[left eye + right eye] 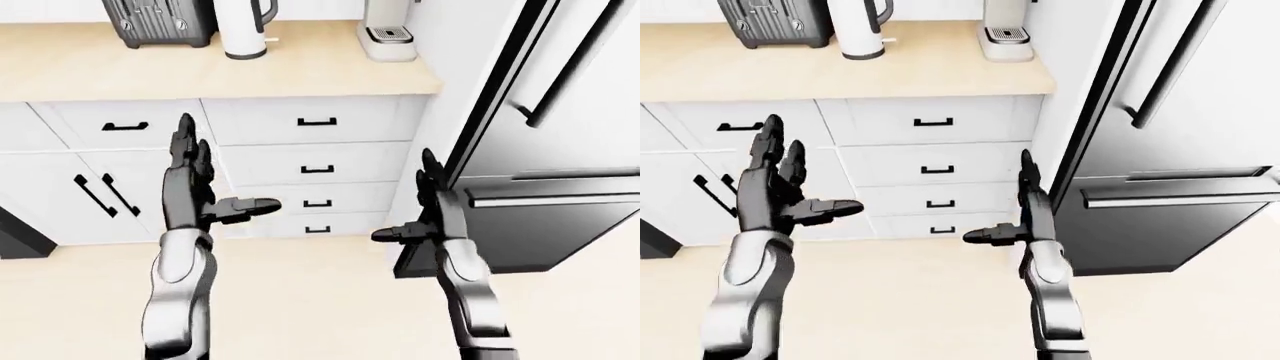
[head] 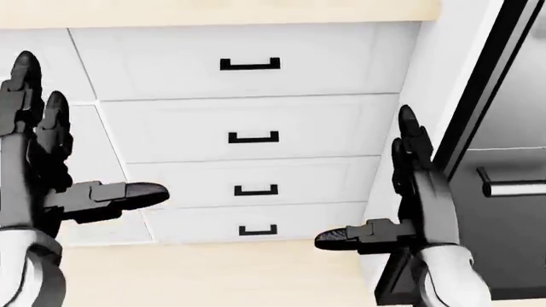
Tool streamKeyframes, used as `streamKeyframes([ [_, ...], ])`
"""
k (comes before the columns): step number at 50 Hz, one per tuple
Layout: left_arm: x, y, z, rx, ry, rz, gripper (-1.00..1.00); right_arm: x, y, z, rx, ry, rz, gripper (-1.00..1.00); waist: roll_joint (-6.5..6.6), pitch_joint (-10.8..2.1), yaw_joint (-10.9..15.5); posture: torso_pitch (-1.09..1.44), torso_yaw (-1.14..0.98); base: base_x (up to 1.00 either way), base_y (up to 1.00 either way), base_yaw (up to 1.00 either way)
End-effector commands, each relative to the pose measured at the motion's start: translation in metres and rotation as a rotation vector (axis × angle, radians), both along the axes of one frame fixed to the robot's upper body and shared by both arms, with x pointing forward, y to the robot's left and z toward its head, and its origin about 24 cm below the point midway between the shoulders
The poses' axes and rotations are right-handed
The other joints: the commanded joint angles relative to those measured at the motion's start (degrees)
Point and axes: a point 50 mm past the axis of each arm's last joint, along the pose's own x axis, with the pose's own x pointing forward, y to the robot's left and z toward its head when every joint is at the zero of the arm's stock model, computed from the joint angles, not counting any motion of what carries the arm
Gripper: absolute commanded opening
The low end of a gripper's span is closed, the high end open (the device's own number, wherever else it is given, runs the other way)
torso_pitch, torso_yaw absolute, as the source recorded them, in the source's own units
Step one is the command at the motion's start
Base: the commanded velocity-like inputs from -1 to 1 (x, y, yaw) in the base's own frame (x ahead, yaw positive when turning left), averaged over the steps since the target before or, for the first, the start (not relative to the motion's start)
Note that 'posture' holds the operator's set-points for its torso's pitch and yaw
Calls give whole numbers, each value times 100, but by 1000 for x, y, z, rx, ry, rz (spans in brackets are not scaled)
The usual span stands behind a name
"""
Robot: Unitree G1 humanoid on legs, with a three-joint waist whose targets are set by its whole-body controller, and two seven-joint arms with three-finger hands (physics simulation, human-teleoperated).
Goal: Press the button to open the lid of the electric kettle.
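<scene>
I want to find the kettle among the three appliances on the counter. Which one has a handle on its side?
The middle one: the white kettle, with a dark handle on its right side. The dark toaster stands to its left, the coffee machine to its right.

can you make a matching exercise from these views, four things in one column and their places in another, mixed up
Things:
1. white electric kettle with dark handle
2. dark ribbed toaster
3. white coffee machine
4. black refrigerator with bar handles

Places (left-eye view):
A. right side of the view, beside the white drawers
B. on the wooden counter, nearest its right end
C. on the counter, left of the other two appliances
D. on the counter, between the other two appliances

Pairs: 1-D, 2-C, 3-B, 4-A
</scene>
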Motion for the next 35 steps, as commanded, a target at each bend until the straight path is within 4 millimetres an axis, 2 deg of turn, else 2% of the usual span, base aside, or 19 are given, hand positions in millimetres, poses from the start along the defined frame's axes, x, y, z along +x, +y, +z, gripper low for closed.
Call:
streamKeyframes([
  [1,-1,1,46,-31,-93,-9,100,8,-3,49,6,-157,-10,100,11,-167,8,0,0,0,0,0],
  [2,0,1,54,-32,-108,-10,100,10,-3,55,9,-166,-12,100,20,-162,1,0,0,0,0,0],
  [4,8,7,96,-47,-178,27,100,19,-3,89,1,-229,-13,100,27,-137,-4,0,0,0,0,0],
  [5,11,8,105,-53,-190,30,100,20,-3,96,-2,-244,-12,100,29,-134,-1,0,0,0,0,0],
  [7,16,12,156,-68,-275,68,100,25,2,132,-25,-313,1,100,36,-119,0,0,0,0,0,0],
  [9,13,8,185,-97,-321,52,100,27,6,152,-44,-344,16,100,35,-106,1,0,0,0,0,0],
  [14,1,-4,235,-110,-419,43,100,31,9,226,-45,-459,19,100,36,20,-27,0,0,0,0,0],
  [17,-6,-8,263,-141,-458,25,100,31,11,254,-44,-493,20,100,38,81,-13,0,0,0,0,0],
  [23,-35,-11,277,-158,-487,-30,100,17,21,287,-90,-566,46,100,52,175,-32,0,0,0,0,0],
  [24,-41,-11,279,-141,-501,-33,100,11,21,300,-74,-595,56,100,58,189,-37,0,0,0,0,0],
  [26,-54,-8,281,-55,-554,7,100,-2,22,311,-85,-633,65,100,75,208,-47,0,0,0,0,0],
  [30,-61,-3,283,-25,-576,15,100,-23,25,303,-179,-633,63,100,71,280,-8,0,0,0,0,0],
  [32,-67,-1,284,-4,-592,34,100,-35,21,311,-175,-657,55,100,70,284,-8,0,0,0,0,0],
  [35,-72,-3,285,8,-609,36,100,-40,20,313,-180,-671,46,100,71,297,-23,0,0,0,0,0],
])
